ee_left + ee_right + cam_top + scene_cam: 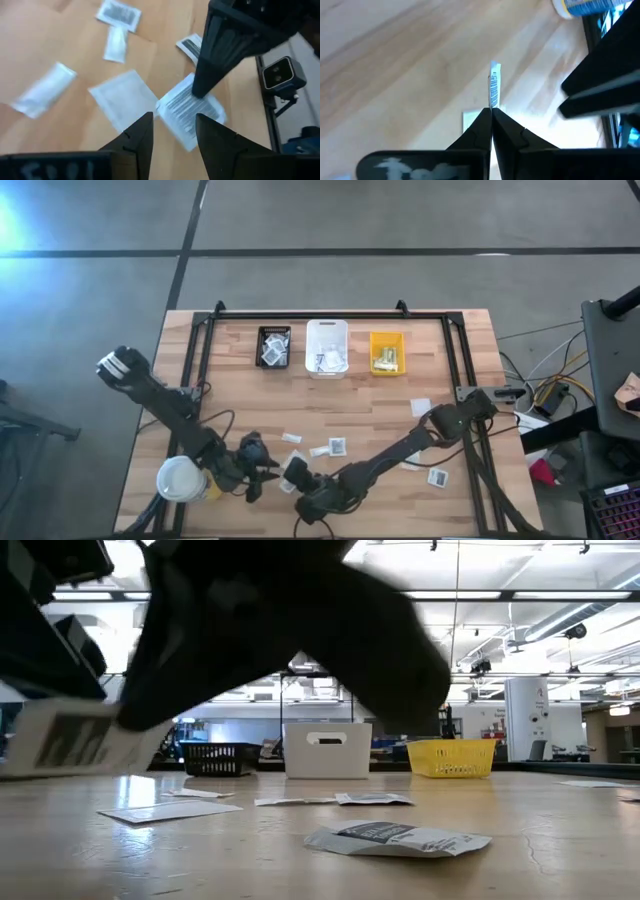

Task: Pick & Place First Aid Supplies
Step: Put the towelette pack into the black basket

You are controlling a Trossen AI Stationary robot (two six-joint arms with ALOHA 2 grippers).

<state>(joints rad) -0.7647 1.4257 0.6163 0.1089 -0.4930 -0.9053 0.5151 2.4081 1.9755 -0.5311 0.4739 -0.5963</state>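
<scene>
The right gripper (491,111) is pinched tight on a blue-striped packet (493,87) at the table's (450,395) near edge, the packet standing edge-on out of the fingertips with its long axis running straight on from them. The left gripper (172,132), jaws apart and empty, hovers just beside it over a plain white packet (122,100). The three bins stand well apart along the far side, so the carry runs away from both arms: the black bin (274,346) and the white bin (327,347) hold white packets, the yellow bin (387,352) pale strips, and I judge the white bin the likeliest home for this packet.
</scene>
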